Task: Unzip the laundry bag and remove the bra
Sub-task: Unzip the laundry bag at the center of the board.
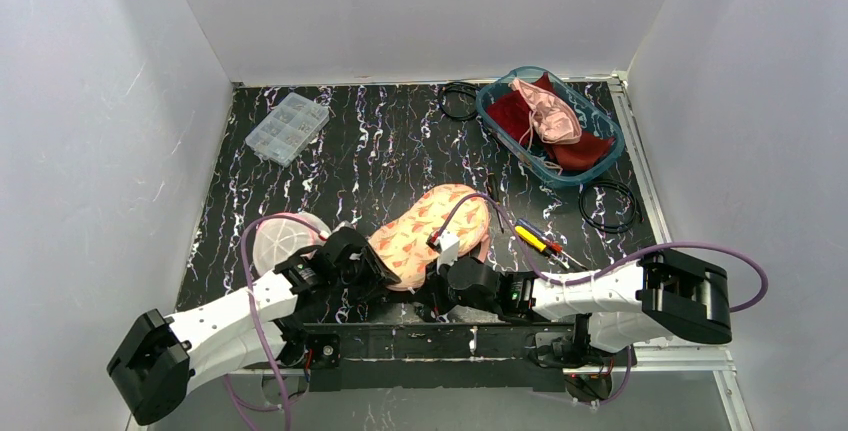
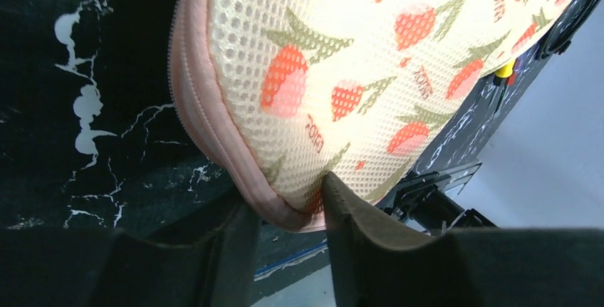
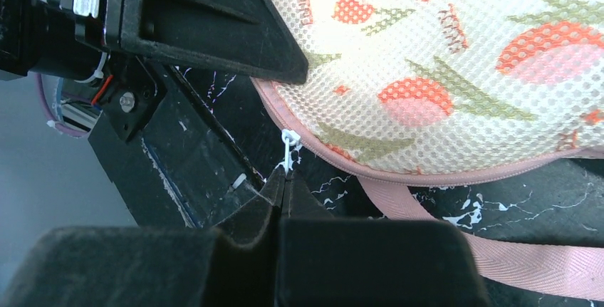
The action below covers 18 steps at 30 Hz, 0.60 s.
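The laundry bag (image 1: 425,229), cream mesh with a strawberry print and a pink zipped rim, lies near the table's front edge. Its near-left rim (image 2: 214,129) sits between my left gripper's (image 2: 288,193) fingers, which are closing on it; the right finger (image 2: 356,221) dents the mesh. In the right wrist view my right gripper (image 3: 285,175) is shut on the small white zipper pull (image 3: 288,147), which hangs from the bag's (image 3: 456,58) rim. From above, both grippers, left (image 1: 362,263) and right (image 1: 442,269), meet at the bag's near end. The bra is hidden inside the bag.
A blue basket (image 1: 612,156) with red and pink garments stands at the back right. A clear organiser box (image 1: 288,128) is at the back left, a white round lid (image 1: 275,241) by the left arm. A yellow screwdriver (image 1: 533,239) and black cable loops (image 1: 608,206) lie right of the bag. A pink strap (image 3: 498,250) trails from the bag.
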Each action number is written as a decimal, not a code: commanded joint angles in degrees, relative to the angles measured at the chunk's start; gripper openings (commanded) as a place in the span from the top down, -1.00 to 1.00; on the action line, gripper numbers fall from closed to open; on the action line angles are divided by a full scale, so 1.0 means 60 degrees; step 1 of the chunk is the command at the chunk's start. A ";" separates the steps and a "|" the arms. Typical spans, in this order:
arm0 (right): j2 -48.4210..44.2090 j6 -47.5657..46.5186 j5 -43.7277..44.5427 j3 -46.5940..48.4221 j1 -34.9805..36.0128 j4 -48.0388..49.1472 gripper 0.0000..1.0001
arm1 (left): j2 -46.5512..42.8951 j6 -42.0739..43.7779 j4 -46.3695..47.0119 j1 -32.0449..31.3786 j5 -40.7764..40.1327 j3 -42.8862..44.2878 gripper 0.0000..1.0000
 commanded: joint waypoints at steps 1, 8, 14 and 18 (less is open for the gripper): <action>-0.0277 -0.0094 0.0158 0.0384 0.0052 0.0131 0.97 | -0.0104 -0.0220 -0.0081 -0.0041 -0.0908 0.0183 0.45; -0.0625 -0.0128 0.0441 0.0385 0.0053 -0.0665 0.97 | -0.0304 -0.0134 -0.0737 -0.0045 -0.1358 0.0436 1.00; -0.1114 -0.0030 0.1035 0.0114 0.0053 -0.1493 0.97 | -0.0432 0.0008 -0.1013 -0.0038 -0.1545 0.0580 1.00; -0.1742 0.0168 0.1390 -0.0254 0.0052 -0.1928 0.97 | -0.0475 0.0061 -0.1119 -0.0031 -0.1573 0.0596 1.00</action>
